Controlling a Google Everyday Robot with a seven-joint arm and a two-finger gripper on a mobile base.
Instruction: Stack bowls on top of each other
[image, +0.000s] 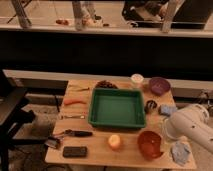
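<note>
The orange-red bowl (150, 144) sits tilted near the front right edge of the wooden table (95, 147). The dark purple bowl (159, 85) stands apart at the back right, next to a white cup (136, 79). My white arm (192, 127) reaches in from the right. My gripper (169, 131) is at its left end, just right of and slightly above the orange-red bowl. It holds nothing that I can see.
A green tray (118, 107) fills the table's middle. An orange fruit (115, 141), a black block (75, 151) and a dark utensil (75, 133) lie in front. A pale blue cloth (180, 151), a blue item (167, 110) and a dark round object (151, 105) lie at the right.
</note>
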